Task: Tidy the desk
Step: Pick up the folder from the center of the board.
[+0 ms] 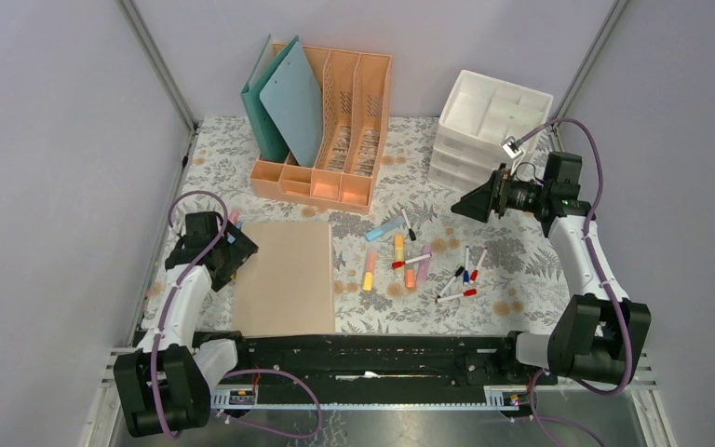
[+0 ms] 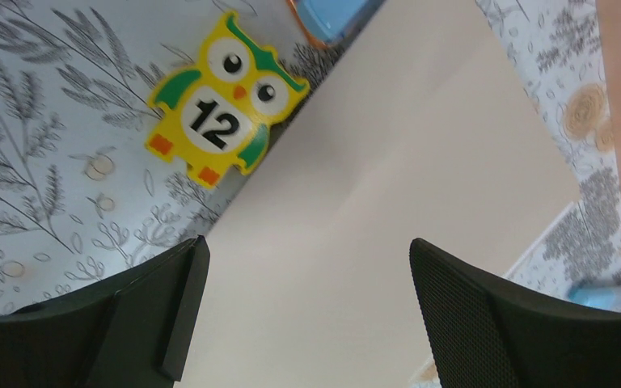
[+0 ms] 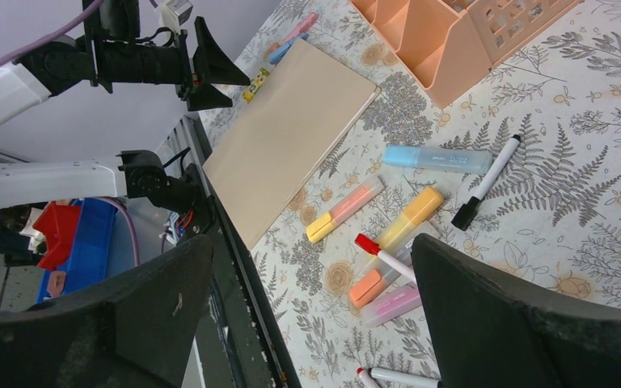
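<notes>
**Both hands open, nothing lifted from a cluttered worktop**

Top view: the worktop [image 1: 521, 270] fills the middle of the frame, from a peach rack [image 1: 344, 168] at upper centre down to a black rail at the bottom. The left hand [image 1: 235, 251], at centre left, hangs over the left edge of a flat tan folder [image 1: 289, 277]. Its fingers are spread wide and hold nothing. The left wrist view shows that edge between the fingers. A yellow owl tag [image 2: 225, 97] numbered 12 sits at upper left, apparently touching the folder. The right hand [image 1: 470, 200], at centre right, is raised beside white drawers [image 1: 489, 121], fingers also apart and empty. Loose highlighters [image 1: 398, 251] and pens [image 1: 465, 275] lie scattered in the centre, well apart from both hands.

The step looks like lifting the folder toward the rack, which already holds two teal files [image 1: 284, 102]. A thin, flat folder offers little to pinch from above, so a low approach at its edge seems wisest — taking care not to knock the owl tag.

The surface is a grey-white cloth printed with ferns and orange flowers. It may bunch if fingers drag on it. Plain lilac-grey walls [image 1: 56, 186] close in on three sides, with metal posts in the back corners.
</notes>
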`<control>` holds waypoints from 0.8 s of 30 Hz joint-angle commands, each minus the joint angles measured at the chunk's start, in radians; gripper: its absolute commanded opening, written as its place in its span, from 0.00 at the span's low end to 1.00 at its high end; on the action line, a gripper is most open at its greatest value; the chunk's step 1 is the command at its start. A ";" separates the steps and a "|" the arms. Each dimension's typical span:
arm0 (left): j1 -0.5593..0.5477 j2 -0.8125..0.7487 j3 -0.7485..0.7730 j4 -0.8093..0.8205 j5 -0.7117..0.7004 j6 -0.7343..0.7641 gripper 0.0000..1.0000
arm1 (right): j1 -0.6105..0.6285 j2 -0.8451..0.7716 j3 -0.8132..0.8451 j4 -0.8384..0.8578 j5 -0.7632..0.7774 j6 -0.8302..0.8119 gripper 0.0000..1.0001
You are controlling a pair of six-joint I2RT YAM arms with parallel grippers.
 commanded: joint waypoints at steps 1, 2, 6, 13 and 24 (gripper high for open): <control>0.008 -0.009 -0.030 0.089 -0.129 0.021 0.99 | -0.005 -0.027 -0.006 0.049 -0.037 0.030 1.00; 0.007 -0.017 -0.044 0.110 -0.131 0.028 0.99 | -0.005 -0.026 -0.007 0.053 -0.037 0.030 1.00; 0.008 -0.060 -0.106 0.175 -0.127 0.036 0.99 | -0.005 -0.022 -0.006 0.062 -0.039 0.041 1.00; 0.007 -0.061 -0.165 0.254 -0.026 0.032 0.98 | -0.005 -0.016 -0.007 0.069 -0.041 0.048 1.00; 0.007 -0.056 -0.249 0.362 0.208 -0.033 0.85 | -0.004 -0.018 -0.025 0.122 -0.054 0.097 1.00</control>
